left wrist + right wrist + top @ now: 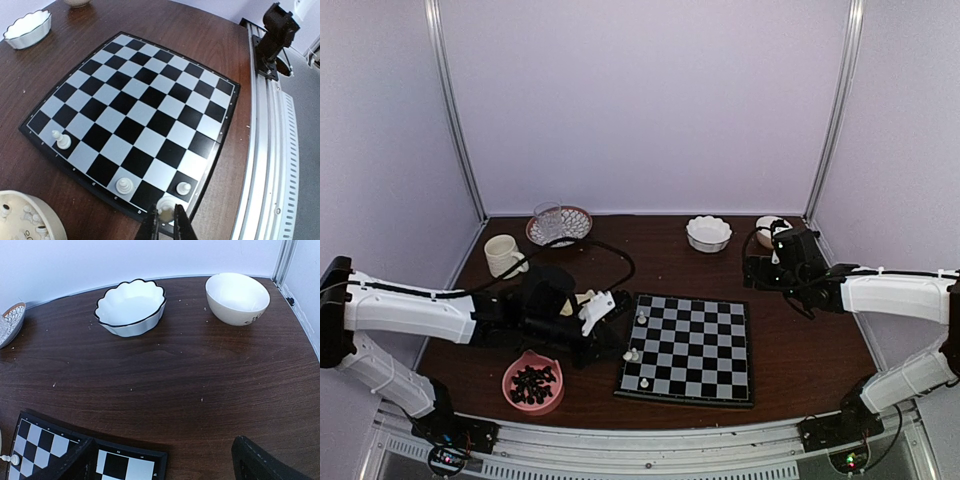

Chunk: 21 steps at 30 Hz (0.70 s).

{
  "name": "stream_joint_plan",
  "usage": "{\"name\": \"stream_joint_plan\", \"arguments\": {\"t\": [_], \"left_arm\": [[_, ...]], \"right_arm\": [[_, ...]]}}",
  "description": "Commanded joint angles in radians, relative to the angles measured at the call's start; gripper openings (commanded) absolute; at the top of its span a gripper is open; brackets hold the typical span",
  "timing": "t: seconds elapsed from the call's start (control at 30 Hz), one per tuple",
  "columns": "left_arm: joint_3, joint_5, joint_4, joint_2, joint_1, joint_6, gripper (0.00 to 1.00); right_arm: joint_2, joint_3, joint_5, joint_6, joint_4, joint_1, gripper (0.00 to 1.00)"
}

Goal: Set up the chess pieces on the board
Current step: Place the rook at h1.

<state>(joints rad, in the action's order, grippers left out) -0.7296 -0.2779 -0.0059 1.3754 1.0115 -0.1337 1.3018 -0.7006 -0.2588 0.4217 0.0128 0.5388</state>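
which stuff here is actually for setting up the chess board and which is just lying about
For the job:
board
white chess pieces standing on it
piece in the left gripper
bowl of white pieces
pink bowl of black pieces

Lying about:
mug
glass
patterned plate under it
scalloped white bowl
plain cream bowl

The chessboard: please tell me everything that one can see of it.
The chessboard is a flat square of black and pale grey checks with a thin dark border; its material looks like stiff plastic or card. It lies flat on the dark wooden table, between the two arms, near the front edge. Three white chess pieces stand along its left side. The left gripper is shut on a fourth piece at that same edge.
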Motion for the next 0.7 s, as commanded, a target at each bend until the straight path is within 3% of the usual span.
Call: {"name": "stream_joint_plan", "arguments": {"t": [0.0,0.67], "left_arm": [[-0.006,-0.008,0.016,-0.035,0.025,0.068,0.07],[-0.042,-0.03,-0.043,0.089,0.059,0.182,0.09]], "right_arm": [[0.007,-0.027,-0.007,-0.003,0.02,0.007,0.96],[-0.01,-0.02,-0.023,-0.006,0.025,0.007,0.96]]}}
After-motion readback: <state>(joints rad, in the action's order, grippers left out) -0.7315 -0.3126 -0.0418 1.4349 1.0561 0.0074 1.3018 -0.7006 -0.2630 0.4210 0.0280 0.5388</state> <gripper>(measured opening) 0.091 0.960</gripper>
